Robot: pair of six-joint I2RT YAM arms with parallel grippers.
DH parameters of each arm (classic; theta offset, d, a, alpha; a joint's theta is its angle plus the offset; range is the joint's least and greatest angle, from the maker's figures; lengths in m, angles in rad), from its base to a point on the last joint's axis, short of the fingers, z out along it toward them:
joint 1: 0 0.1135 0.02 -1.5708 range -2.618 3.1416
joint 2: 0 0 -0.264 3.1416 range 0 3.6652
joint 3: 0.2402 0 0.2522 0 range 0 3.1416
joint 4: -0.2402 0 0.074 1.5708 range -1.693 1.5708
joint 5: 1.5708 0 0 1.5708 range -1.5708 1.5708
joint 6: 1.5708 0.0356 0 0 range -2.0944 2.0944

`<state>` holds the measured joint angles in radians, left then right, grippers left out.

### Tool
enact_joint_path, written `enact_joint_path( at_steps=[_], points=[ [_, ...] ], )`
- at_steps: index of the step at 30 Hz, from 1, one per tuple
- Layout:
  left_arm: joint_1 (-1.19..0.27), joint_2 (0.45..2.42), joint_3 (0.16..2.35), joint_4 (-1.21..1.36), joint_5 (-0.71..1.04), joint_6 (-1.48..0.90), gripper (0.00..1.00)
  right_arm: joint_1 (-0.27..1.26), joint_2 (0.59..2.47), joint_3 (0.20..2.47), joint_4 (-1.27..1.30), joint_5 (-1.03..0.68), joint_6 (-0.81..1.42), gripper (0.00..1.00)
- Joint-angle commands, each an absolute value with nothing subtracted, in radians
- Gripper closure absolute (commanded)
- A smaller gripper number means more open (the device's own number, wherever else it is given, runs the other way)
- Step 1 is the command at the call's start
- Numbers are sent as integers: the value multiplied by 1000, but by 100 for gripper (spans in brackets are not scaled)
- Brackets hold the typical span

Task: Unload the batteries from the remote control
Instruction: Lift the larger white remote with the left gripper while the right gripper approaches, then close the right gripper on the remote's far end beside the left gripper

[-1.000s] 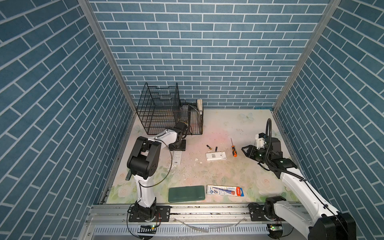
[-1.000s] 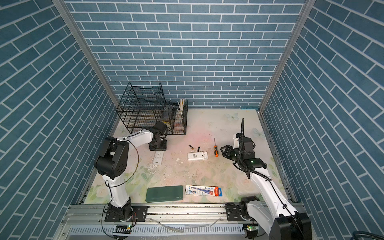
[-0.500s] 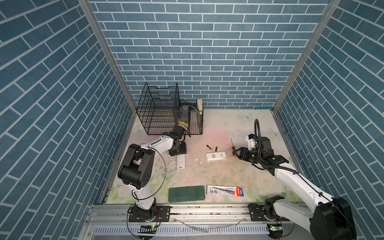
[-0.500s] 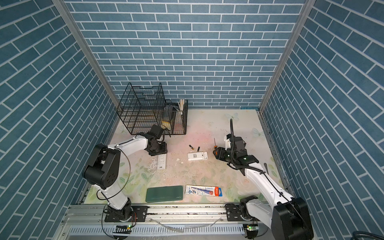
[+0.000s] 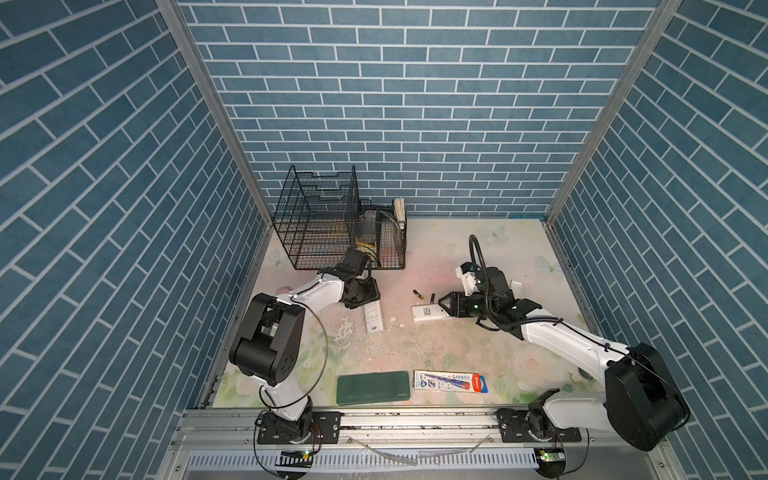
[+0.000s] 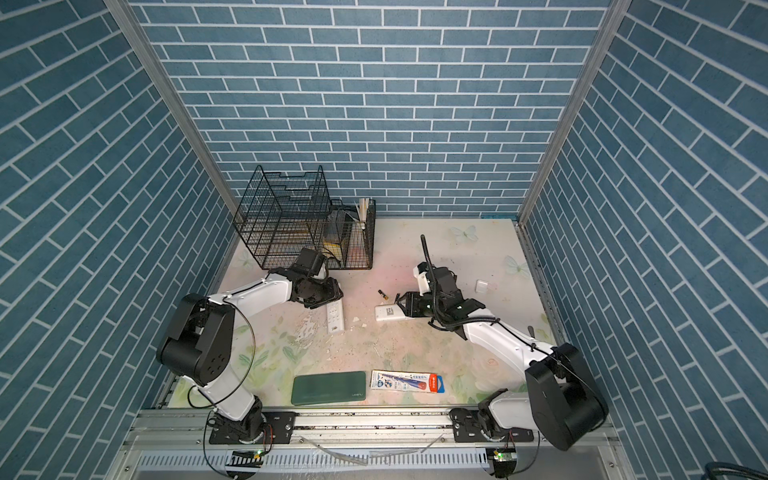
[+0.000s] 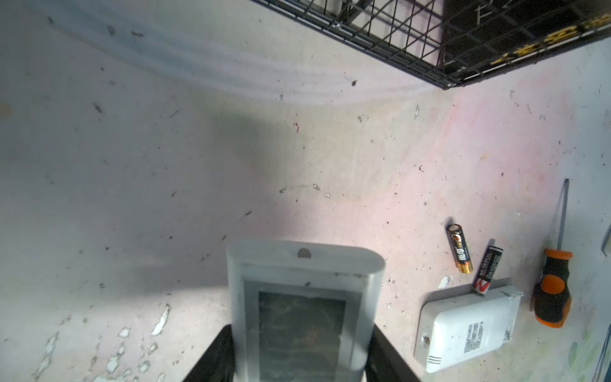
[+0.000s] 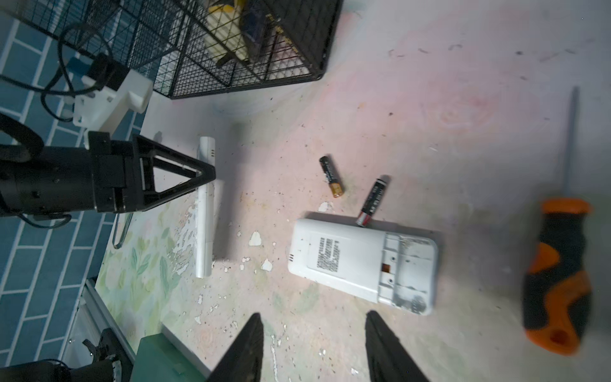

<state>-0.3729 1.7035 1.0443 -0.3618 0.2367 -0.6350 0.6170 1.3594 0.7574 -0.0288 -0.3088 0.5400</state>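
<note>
Grime and bare plastic are all that show in the open bay of the squat remote (image 8: 337, 254), which lies back-up near the middle of the table, so that one looks unloaded. Two batteries lie loose just beyond it toward the far edge. The gold-tipped battery (image 8: 331, 177) sits apart on its own, and the red-tipped battery (image 8: 372, 200) has its end against the remote's long side. Both lie out of the bay where a gripper can reach them. The orange-handled screwdriver (image 8: 558, 274) lies just beside the remote on the side of the table's right edge, its shaft pointing to the far edge.

The right gripper (image 8: 314, 314) hovers at the squat remote's end toward the right edge, its fingers spread with nothing between them. Judging from that, it is free to take either a battery or the remote.

The left gripper (image 5: 369, 301) is clamped on the long remote (image 5: 373, 318), pressing its two long sides at the end nearest the wire rack (image 5: 316, 216) in the far left corner. That remote faces display-up, so its battery door is underneath and unseen, and a grip by the edges would let the arm turn it over. I cannot tell whether it rests on the table or is lifted a little. Any batteries inside it are hidden.
</note>
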Motion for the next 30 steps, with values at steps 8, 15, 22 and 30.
enact_joint_path(
  at_steps=[8,15,22,30],
  points=[
    [-379,1670,983,-257,316,-715,86,773,1554,893,145,-303,486,47],
    [-380,1624,955,-221,350,-748,87,834,1671,962,219,-335,511,44],
    [-379,1584,948,-206,368,-769,88,884,1763,1016,247,-353,538,44],
    [-379,1555,950,-187,377,-788,88,935,1835,1064,259,-367,562,48]
  ],
)
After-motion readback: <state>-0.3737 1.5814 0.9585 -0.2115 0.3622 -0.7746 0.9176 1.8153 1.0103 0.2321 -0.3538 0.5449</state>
